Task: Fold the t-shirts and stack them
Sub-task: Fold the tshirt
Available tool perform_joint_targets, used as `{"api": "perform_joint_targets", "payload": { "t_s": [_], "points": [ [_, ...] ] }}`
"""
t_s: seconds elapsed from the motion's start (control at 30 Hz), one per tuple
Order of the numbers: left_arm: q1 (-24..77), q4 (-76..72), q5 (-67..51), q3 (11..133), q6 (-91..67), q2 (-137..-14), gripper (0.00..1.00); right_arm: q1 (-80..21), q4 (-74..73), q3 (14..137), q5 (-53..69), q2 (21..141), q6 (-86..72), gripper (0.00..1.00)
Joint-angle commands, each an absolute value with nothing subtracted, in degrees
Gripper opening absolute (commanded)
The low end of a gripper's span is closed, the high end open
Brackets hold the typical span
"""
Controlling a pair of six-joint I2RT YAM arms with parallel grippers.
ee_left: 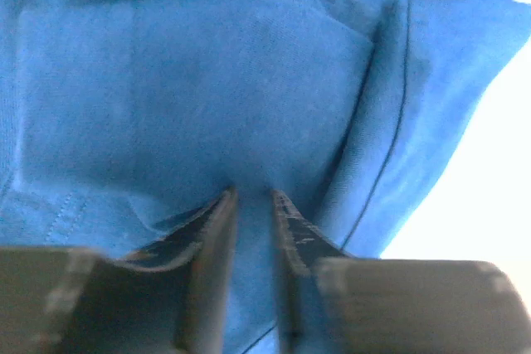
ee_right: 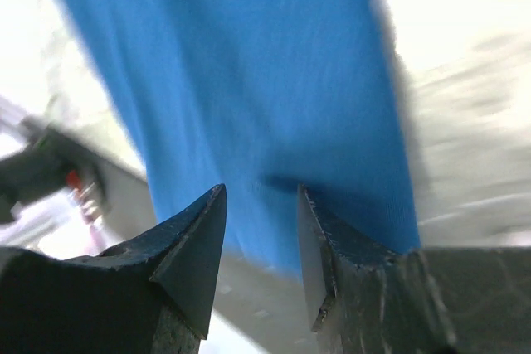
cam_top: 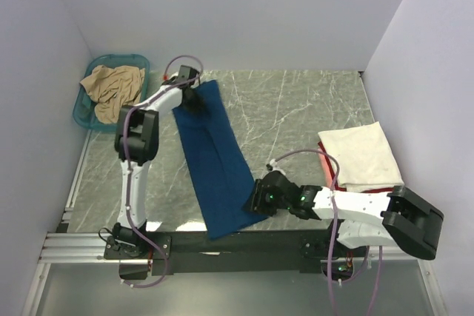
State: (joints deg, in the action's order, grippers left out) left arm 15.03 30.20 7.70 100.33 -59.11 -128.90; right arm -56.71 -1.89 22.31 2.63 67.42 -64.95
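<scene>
Here the left tool [ee_left: 251, 192] nips the dark blue t-shirt [cam_top: 215, 157] at its far end, the right tool [ee_right: 261, 192] is open over its near end

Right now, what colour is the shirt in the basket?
The shirt is tan, clearest from the top external view.

This was a robotics lab workcell, not a home. Plain white panel walls [cam_top: 222, 5] boxed in a grey marble-patterned tabletop [cam_top: 296, 109]. Silver aluminium extrusion rails [cam_top: 74, 246] ran along its near edge, where two white-and-black robot arms [cam_top: 133, 175] with looped lilac cables [cam_top: 296, 155] were bolted.
</scene>
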Motion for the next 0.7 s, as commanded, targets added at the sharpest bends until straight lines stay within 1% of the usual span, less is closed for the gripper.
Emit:
{"api": "perform_joint_targets", "payload": {
  "t_s": [0.0, 0.03, 0.07, 0.1, 0.13, 0.23, 0.3, 0.37, 0.4, 0.5, 0.57, 0.63, 0.67],
  "points": [
    [18.36, 31.37, -2.36, 111.06, -48.09, -139.81, 0.34, -61.78, 5.45, 27.75, 0.09, 70.03, -71.64, 0.47],
    [18.8, 31.9, -3.68, 116.4, -46.16, -141.66, 0.37, -62.4, 5.36, 29.34, -0.96, 71.61, -71.02, 0.47],
    [19.07, 31.64, -7.0, 118.46, -45.53, -144.38, 0.39, -62.49, 5.45, 30.92, -0.27, 73.11, -69.97, 0.47],
    [19.25, 31.29, -8.25, 119.96, -45.35, -145.1, 0.44, -62.58, 3.53, 34.42, -0.18, 75.91, -68.13, 0.47],
    [19.25, 30.59, -9.48, 121.28, -45.35, -145.54, 0.46, -62.58, 2.21, 36.02, -0.7, 76.89, -67.25, 0.47],
    [18.98, 26.64, -12.48, 121.29, -44.21, -144.41, 0.54, -62.49, 0.35, 38.58, -1.31, 77.52, -64.52, 0.47],
    [18.72, 24.35, -14.57, 121.29, -43.51, -142.48, 0.59, -62.4, -2.62, 39.28, -3.24, 75.95, -63.03, 0.47],
    [18.46, 22.25, -16.16, 121.9, -42.54, -140.29, 0.62, -62.05, -4.39, 39.46, -4.3, 74.63, -62.14, 0.47],
    [18.28, 21.63, -17.83, 122.08, -42.19, -139.49, 0.64, -61.27, -5.87, 39.38, -4.92, 73.23, -61.44, 0.47],
    [17.67, 20.31, -19.6, 123.83, -41.05, -136.24, 0.69, -59.86, -8.52, 39.11, -5.27, 70.15, -59.25, 0.47],
    [17.23, 19.25, -21.18, 123.75, -40.96, -132.57, 0.7, -57.58, -10.54, 39.37, -6.24, 68.65, -57.93, 0.47],
    [16.35, 16.62, -21.18, 119.56, -42.27, -128.96, 0.7, -54.34, -12.21, 38.41, -5.28, 66.37, -55.99, 0.47],
    [16.09, 15.39, -21.01, 117.36, -42.8, -124.76, 0.69, -52.92, -12.22, 37.8, -4.49, 65.66, -54.77, 0.47]
  ]
}}
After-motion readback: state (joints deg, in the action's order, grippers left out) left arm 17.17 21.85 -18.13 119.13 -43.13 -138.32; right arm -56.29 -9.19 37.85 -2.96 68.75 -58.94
